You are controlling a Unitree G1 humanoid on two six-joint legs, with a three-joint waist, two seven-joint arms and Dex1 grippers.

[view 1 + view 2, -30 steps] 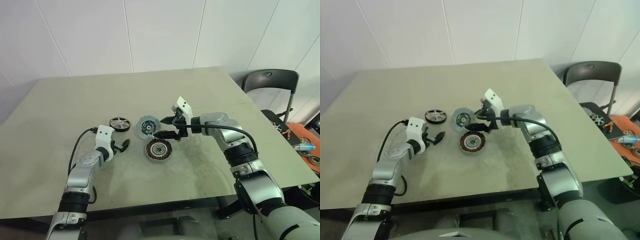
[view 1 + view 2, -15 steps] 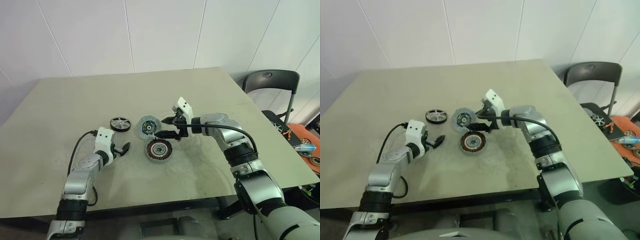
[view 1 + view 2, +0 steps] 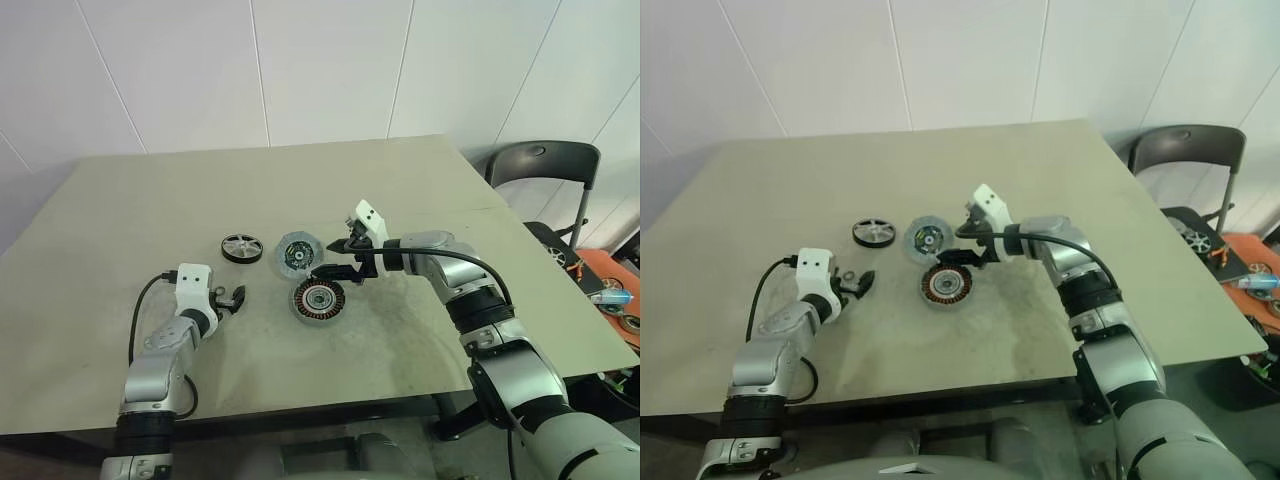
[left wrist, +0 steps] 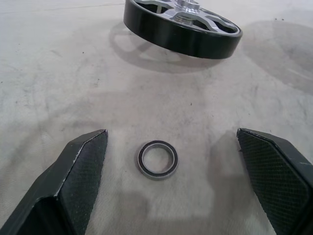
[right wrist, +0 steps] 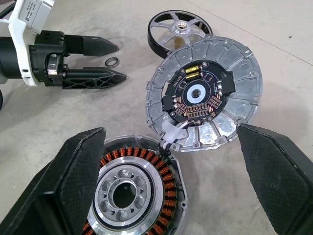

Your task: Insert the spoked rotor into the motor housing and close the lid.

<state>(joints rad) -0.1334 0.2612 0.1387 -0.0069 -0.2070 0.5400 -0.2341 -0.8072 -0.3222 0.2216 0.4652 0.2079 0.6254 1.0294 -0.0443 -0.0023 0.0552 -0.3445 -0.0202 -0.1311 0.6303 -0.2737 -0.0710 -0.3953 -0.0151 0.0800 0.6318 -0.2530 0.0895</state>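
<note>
The spoked rotor (image 3: 240, 248), a dark rim with silver spokes, lies flat on the table left of the lid (image 3: 297, 251). The lid, a grey disc, leans tilted against the motor housing (image 3: 318, 300), its circuit side showing. Copper coils ring the housing's (image 5: 129, 186) hollow centre. My right gripper (image 3: 326, 258) hangs open just above the housing and lid (image 5: 205, 105), holding nothing. My left gripper (image 3: 232, 296) is open and low over the table, nearer me than the rotor (image 4: 181, 24). A small black ring (image 4: 157, 159) lies between its fingers.
A dark chair (image 3: 540, 160) stands past the table's right edge (image 3: 560, 300). Orange and mixed clutter (image 3: 610, 295) lies on the floor at the far right. Bare tabletop (image 3: 150, 200) stretches left of and behind the parts.
My left gripper has drawn back left and toward the near edge, away from the rotor. The right gripper and the three parts have stayed put.
</note>
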